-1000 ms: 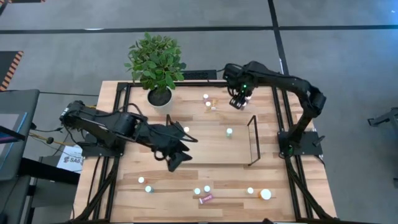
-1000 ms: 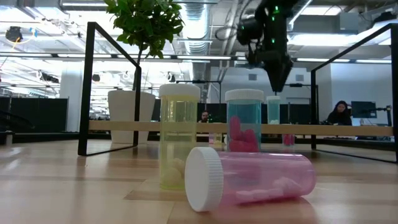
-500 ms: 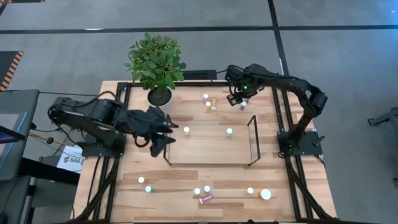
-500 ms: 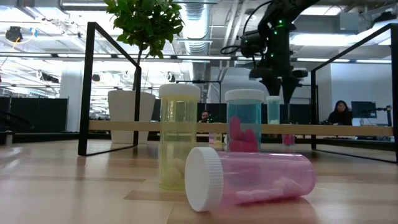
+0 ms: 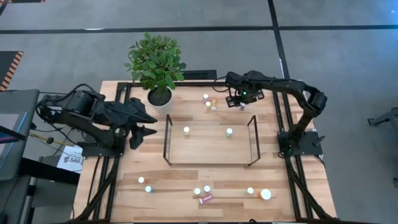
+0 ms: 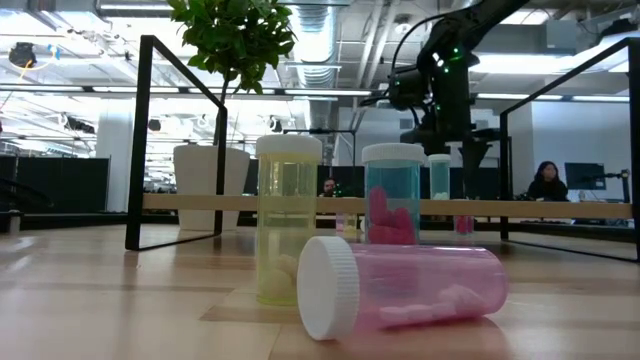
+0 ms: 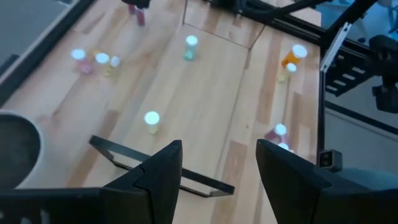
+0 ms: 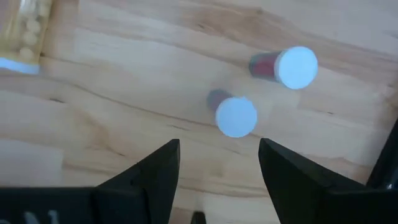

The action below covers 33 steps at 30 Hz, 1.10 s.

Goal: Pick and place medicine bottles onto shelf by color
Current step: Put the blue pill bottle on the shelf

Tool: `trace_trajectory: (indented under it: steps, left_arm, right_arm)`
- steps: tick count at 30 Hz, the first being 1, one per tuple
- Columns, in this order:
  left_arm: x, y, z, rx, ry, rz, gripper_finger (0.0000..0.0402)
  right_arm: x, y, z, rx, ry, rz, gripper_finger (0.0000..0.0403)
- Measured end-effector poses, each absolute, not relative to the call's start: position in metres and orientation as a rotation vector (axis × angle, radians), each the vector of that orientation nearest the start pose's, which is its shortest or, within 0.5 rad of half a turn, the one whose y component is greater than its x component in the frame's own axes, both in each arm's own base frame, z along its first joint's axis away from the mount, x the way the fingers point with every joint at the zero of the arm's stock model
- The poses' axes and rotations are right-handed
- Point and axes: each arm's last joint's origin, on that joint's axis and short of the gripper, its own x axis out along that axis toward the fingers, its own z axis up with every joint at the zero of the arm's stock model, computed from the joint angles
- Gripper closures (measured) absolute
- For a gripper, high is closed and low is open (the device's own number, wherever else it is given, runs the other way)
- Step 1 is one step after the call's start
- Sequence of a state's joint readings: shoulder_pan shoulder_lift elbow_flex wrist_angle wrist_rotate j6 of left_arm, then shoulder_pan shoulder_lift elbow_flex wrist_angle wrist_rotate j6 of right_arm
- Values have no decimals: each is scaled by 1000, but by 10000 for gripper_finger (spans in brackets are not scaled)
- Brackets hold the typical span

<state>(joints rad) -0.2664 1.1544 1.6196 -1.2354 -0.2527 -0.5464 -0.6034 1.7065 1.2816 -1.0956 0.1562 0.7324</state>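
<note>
Shelf [image 5: 208, 148] middle open btwn wire frames; two bottles [image 5: 186, 130] block its back edge.

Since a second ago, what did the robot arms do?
The left gripper pulled back off the shelf to the table's left edge, open and empty. The right gripper shifted slightly at the far side, open above two upright bottles. The bottles and plant stayed put.

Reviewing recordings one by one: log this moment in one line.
left gripper: open, empty, beside shelf | right gripper: open, above bottles at table's back | shelf: two bottles
</note>
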Motion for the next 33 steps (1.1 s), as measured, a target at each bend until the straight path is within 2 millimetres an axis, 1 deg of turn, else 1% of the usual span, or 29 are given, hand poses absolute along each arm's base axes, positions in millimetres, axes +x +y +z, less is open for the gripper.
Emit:
trace_trajectory:
  steps: [11,14,16,20,26,33]
  left_arm:
    - [168,-33,441,-298,710,267,210]
    - [168,-30,441,-299,711,288,210]
    - [169,-28,441,-304,708,304,210]
    - [170,-21,441,-320,703,341,210]
    - [171,-13,441,-327,709,355,210]
    - [171,-8,441,-343,709,374,210]
  right_arm:
    - [242,-191,222,947,1224,-1204,163]
    - [244,-191,215,973,1186,-1190,163]
    - [245,-189,211,964,1192,-1177,163]
    - [239,-186,200,971,1230,-1182,163]
    - [233,-184,185,984,1231,-1189,163]
    - [238,-185,180,979,1167,-1166,163]
